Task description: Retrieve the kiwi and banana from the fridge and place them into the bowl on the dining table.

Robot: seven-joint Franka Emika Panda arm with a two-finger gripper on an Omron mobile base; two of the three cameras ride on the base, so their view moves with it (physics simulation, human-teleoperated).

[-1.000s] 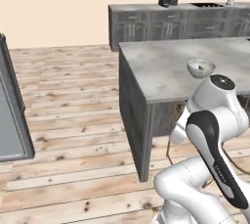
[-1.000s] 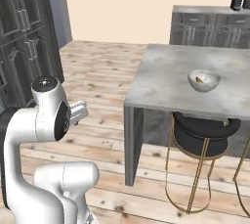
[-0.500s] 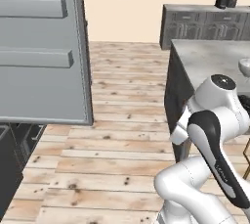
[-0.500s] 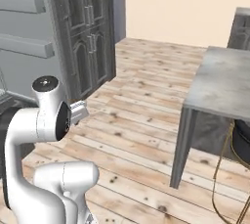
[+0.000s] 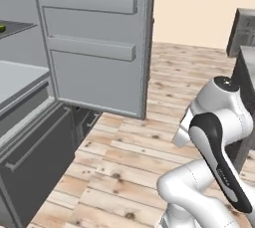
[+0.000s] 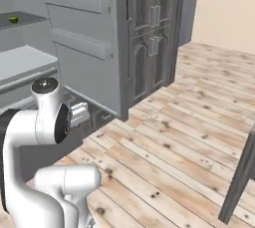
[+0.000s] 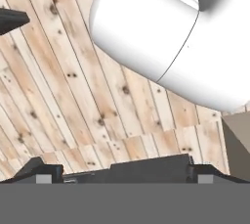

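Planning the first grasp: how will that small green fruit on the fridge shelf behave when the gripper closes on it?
The kiwi looks small and rounded, so a nudge would probably roll it along the shelf. It seems light. Firmness can't be judged from here.

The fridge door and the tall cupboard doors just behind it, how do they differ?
The fridge door is swung open, while the cupboard doors are shut. The fridge door shows a smooth pale grey inner face with two shelf bins across it; the cupboard doors are darker grey wood grain with raised arched panels and slim vertical handles. Both are tall, but only the cupboard doors reach nearly down to the wooden floor.
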